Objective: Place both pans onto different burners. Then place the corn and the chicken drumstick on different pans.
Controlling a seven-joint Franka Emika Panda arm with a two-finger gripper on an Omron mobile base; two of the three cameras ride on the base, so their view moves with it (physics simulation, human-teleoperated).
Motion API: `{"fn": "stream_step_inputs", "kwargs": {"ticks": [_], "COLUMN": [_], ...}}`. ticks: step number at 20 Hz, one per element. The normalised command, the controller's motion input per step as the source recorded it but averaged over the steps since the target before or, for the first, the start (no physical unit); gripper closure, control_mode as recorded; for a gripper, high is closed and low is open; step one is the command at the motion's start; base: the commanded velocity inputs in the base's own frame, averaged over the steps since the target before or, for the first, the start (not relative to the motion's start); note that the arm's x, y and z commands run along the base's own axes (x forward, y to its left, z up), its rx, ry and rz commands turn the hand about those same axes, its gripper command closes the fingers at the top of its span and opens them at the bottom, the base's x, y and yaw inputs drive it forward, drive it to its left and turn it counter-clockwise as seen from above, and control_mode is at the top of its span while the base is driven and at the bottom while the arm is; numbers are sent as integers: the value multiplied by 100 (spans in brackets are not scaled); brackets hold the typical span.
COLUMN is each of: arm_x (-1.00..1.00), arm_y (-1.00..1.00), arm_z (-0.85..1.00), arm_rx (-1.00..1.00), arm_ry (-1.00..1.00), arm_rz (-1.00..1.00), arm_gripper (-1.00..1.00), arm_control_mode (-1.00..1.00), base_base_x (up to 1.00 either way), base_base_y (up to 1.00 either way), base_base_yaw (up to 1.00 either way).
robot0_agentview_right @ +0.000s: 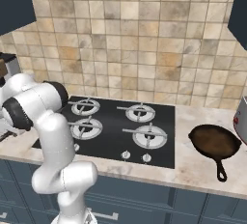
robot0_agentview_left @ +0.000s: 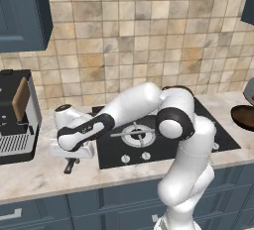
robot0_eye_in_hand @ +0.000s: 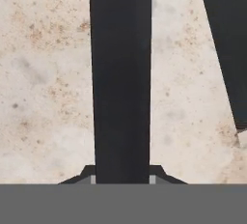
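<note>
The gripper (robot0_agentview_left: 71, 164) sits low over the speckled marble tabletop (robot0_agentview_left: 30, 174), left of the flat black cooktop (robot0_agentview_right: 159, 117), jaws clamped on a long matte black pan handle (robot0_eye_in_hand: 120, 78). The reddish-brown pan (robot0_agentview_right: 214, 142) rests right of the cooktop.

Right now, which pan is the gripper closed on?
The one whose black handle sits in the shut gripper, left of the cooktop. The reddish-brown pan lies untouched on the counter to its right.
</note>
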Motion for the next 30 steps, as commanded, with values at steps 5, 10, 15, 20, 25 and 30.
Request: {"fn": "stream_step_inputs", "kwargs": {"ticks": [5,10,15,20,25,30], "arm_x": [0,0,0,0,13,19], "arm_y": [-60,-66,-61,-44,-32,-12], "arm_z": [15,2,9,0,0,0], "arm_rx": [2,0,0,0,0,0], "arm_ry": [5,1,4,2,0,0], "arm_rz": [-18,-17,-14,-9,-9,-6], "arm_gripper": [100,100,100,100,100,100], "arm_control_mode": [-100,-100,-100,-100,-100,-100], "base_base_x": [0,0,0,0,0,0], "base_base_y": [0,0,0,0,0,0], "base_base_yaw": [0,0,0,0,0,0]}}
